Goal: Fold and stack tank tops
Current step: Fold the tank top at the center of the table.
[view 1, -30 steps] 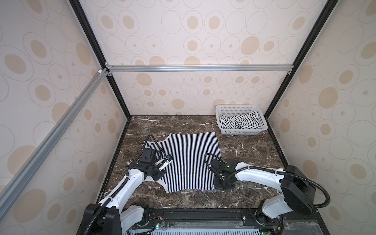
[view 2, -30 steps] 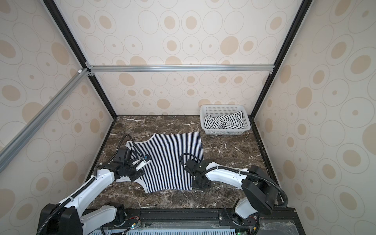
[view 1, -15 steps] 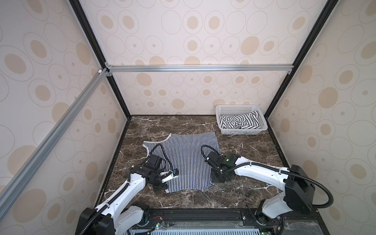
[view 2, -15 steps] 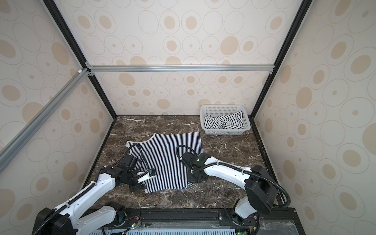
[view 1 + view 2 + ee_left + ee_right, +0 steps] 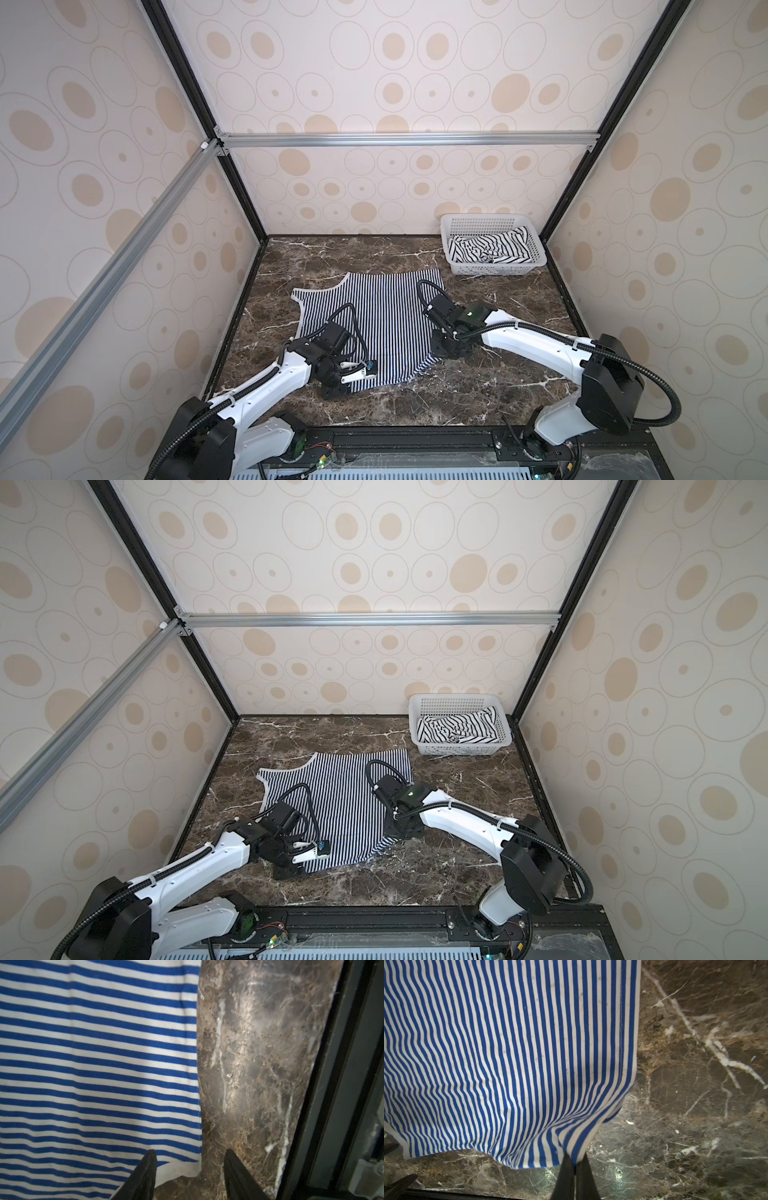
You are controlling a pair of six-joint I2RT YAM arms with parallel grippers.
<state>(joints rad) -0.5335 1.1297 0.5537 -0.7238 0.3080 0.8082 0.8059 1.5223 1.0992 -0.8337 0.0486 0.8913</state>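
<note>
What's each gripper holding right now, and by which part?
Right gripper pinches the narrow-striped tank top by its edge near a hem corner. Left gripper is open, holding nothing.

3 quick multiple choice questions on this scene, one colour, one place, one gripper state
1. The narrow-striped tank top on the marble table is white and: A red; B blue; C green.
2. The wide-striped tank top lies: A on the table; B under the narrow-striped tank top; C in the white basket.
3. The right gripper is: A shut on the narrow-striped tank top; B open; C out of view.
Answers: B, wrist views show blue stripes; C, both top views show it crumpled in the basket; A, its wrist view shows the jaws closed on the cloth.
</note>
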